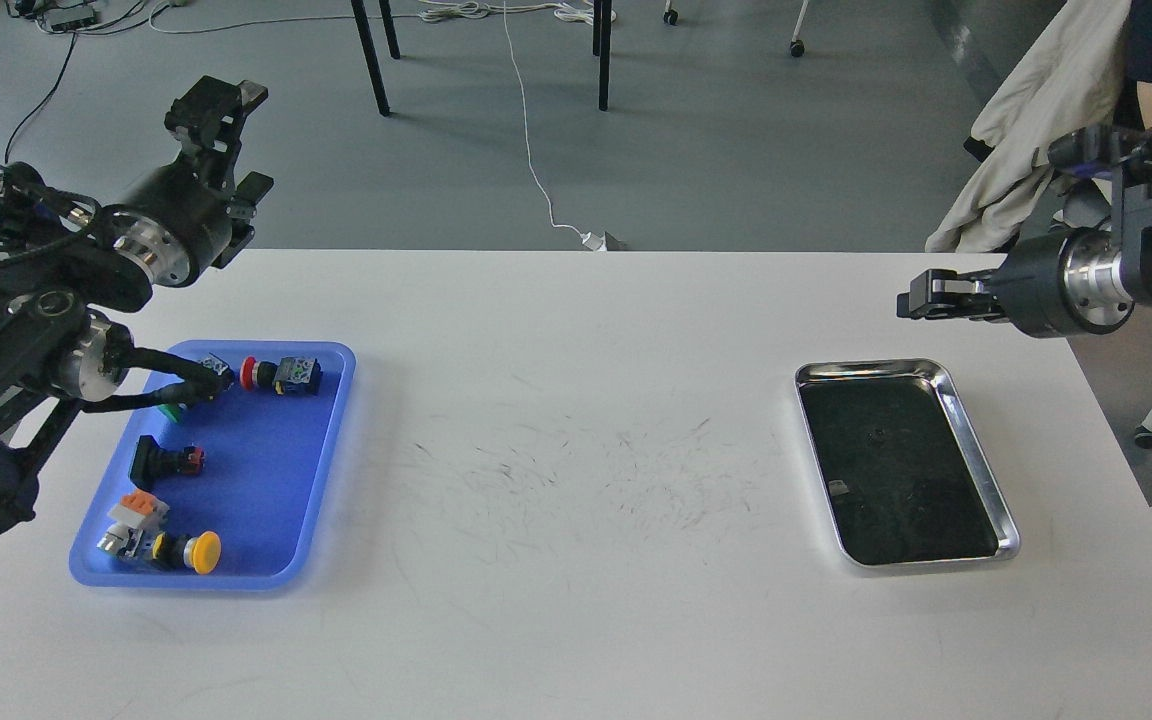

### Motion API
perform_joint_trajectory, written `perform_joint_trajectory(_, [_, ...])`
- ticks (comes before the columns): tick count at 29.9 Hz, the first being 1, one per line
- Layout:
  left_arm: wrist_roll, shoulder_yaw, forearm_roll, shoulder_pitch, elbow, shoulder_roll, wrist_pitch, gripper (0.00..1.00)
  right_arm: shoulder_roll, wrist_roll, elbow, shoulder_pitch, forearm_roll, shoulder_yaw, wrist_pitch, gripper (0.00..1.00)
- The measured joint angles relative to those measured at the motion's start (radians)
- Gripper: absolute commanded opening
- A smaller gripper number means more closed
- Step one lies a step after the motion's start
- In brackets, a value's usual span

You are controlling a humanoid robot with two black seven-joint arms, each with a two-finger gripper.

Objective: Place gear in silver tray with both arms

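Note:
The silver tray lies on the right of the white table, its dark bottom bare. The gear is several push-button switch parts in a blue plastic tray on the left: a red button, a black part, a yellow button and an orange-grey part. My left gripper is open and empty, raised beyond the blue tray's far-left corner. My right gripper hovers above the table's far right edge, behind the silver tray, pointing left. It is seen side-on and its fingers cannot be told apart.
A black cable from my left arm hangs over the blue tray's far-left corner. A chair with a beige coat and a seated person stand off the table's far right. Table legs and cords lie on the floor behind.

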Motion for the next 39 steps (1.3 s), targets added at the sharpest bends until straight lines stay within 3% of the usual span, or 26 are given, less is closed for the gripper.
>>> perform_joint_trajectory(8, [0.0,0.001,0.001,-0.002,0.002,0.0,0.0,0.98,0.054,-0.002,-0.015,-0.162,-0.088,0.01,0.0,0.02])
perform_joint_trajectory(17, [0.0,0.003,0.001,-0.001,0.003,-0.002,-0.001,0.98,0.118,-0.007,-0.056,-0.194,-0.096,0.003,0.0,0.08])
perform_joint_trajectory(19, [0.0,0.003,0.001,-0.001,0.003,-0.002,-0.001,0.98,0.123,-0.008,-0.057,-0.195,-0.096,0.002,0.0,0.25])
perform_joint_trajectory(21, [0.0,0.003,0.001,-0.001,0.003,-0.001,-0.001,0.98,0.125,-0.008,-0.057,-0.195,-0.096,0.001,0.0,0.89])
perform_joint_trajectory(22, [0.0,0.003,0.001,-0.001,0.003,-0.001,-0.001,0.98,0.126,-0.01,-0.057,-0.195,-0.096,0.002,0.0,0.98])
perform_joint_trajectory(32, [0.0,0.003,0.001,-0.001,0.003,0.001,-0.001,0.98,0.108,-0.011,-0.066,-0.177,-0.078,0.076,0.0,0.99])
perform_joint_trajectory(39, [0.0,0.003,0.001,-0.001,0.004,0.001,-0.001,0.98,0.08,-0.007,-0.114,-0.175,0.026,0.398,0.0,0.99])
